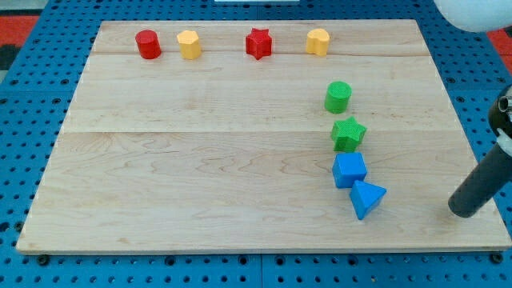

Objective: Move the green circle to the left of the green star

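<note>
The green circle (338, 97) stands on the wooden board right of centre. The green star (348, 134) sits just below it, slightly to the view's right, with a small gap between them. My tip (462, 213) is the lower end of the dark rod at the view's lower right, resting on the board near its right edge. It is well to the right of and below both green blocks and touches no block.
A blue cube (350, 170) lies right under the green star, and a blue triangle (367, 198) below that. Along the view's top stand a red cylinder (148, 44), a yellow block (190, 44), a red star (258, 43) and a yellow block (318, 42).
</note>
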You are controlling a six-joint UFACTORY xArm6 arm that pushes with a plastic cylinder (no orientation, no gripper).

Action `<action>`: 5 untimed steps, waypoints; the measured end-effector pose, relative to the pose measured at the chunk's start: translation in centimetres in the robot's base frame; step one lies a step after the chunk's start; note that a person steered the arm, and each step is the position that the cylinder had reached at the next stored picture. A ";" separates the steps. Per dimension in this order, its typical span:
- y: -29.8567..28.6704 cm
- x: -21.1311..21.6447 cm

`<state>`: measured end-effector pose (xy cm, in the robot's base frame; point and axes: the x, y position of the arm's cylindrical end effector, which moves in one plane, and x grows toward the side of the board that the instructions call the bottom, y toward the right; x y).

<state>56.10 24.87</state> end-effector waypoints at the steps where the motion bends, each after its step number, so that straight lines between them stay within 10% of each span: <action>1: -0.3 -7.3; 3: -7.8 -18.2; 5: -11.5 -18.8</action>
<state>37.29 13.35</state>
